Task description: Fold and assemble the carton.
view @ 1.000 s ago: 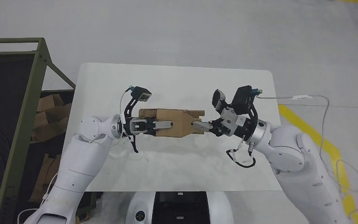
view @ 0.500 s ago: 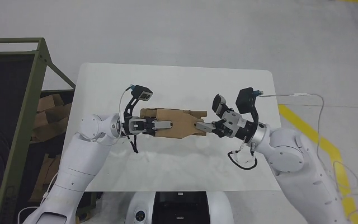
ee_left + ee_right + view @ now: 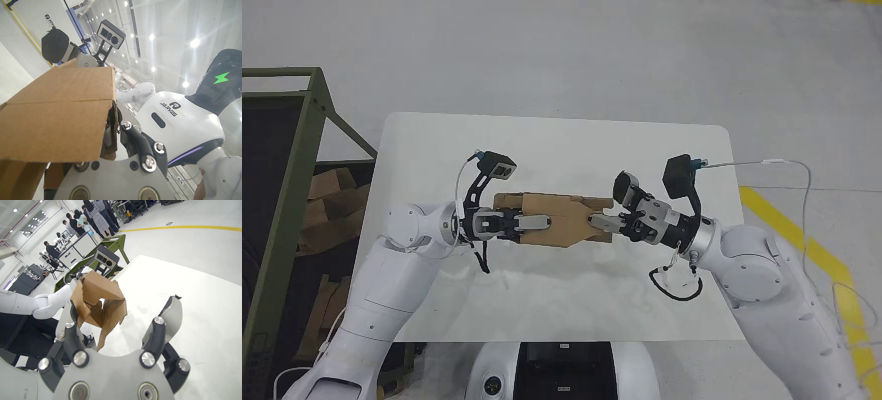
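Observation:
A brown cardboard carton (image 3: 554, 220) is held above the middle of the white table (image 3: 552, 150), partly opened into a tube with loose flaps. My left gripper (image 3: 510, 225) is shut on the carton's left end; in the left wrist view the carton (image 3: 56, 113) wall sits pinched at the left gripper (image 3: 114, 132). My right gripper (image 3: 610, 204) stands open at the carton's right end. In the right wrist view one of the fingers (image 3: 71, 313) touches a flap edge of the carton (image 3: 102, 294), while the other finger is well clear of it.
A green metal rack (image 3: 297, 150) stands off the table's left edge, with cardboard pieces (image 3: 332, 205) stacked behind it. A thin cable (image 3: 762, 165) trails from the right wrist. A yellow floor line (image 3: 802, 245) runs at the right.
My right gripper has shifted a little left, closer in on the carton's right end, with its wrist turning slightly. The left gripper and carton have stayed nearly still.

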